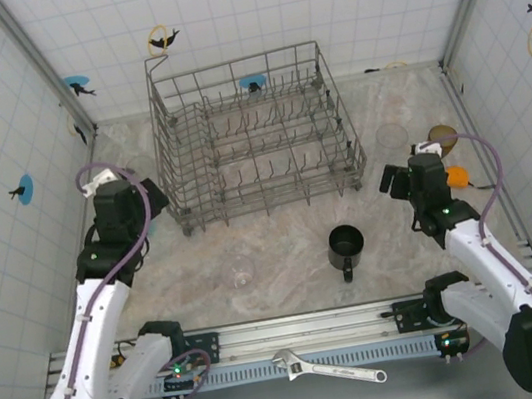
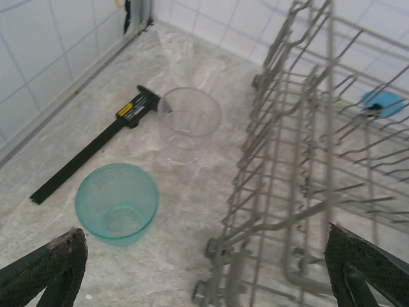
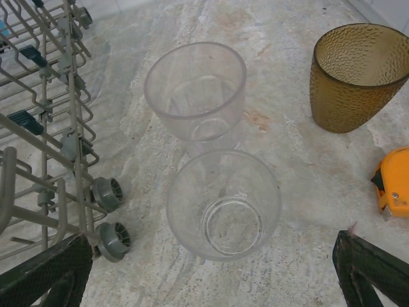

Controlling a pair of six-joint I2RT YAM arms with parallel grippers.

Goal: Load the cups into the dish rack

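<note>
You have a large rectangular grey wire dish rack (image 1: 251,136) with rows of upright tines and a raised wire loop at its far left corner; it sits at the back of the marbled table (image 1: 290,287) on small grey wheels. Every cup you can see stands upright on the table outside the rack.

A black handled mug (image 1: 345,246) is in front of the rack's right end. Left of the rack are a pale teal textured cup (image 2: 117,203) and, beyond it, a clear plastic cup (image 2: 189,115) beside a black caliper (image 2: 96,144); the caliper's yellow label is too blurred to read. Right of the rack, two clear cups (image 3: 195,89) (image 3: 223,204) stand just beside each other, with an amber-brown dimpled tumbler (image 3: 358,77) further right, near an orange tape measure (image 3: 393,182).

Your left gripper (image 2: 211,275) and right gripper (image 3: 214,272) both have their fingers spread wide, with nothing in them.
</note>
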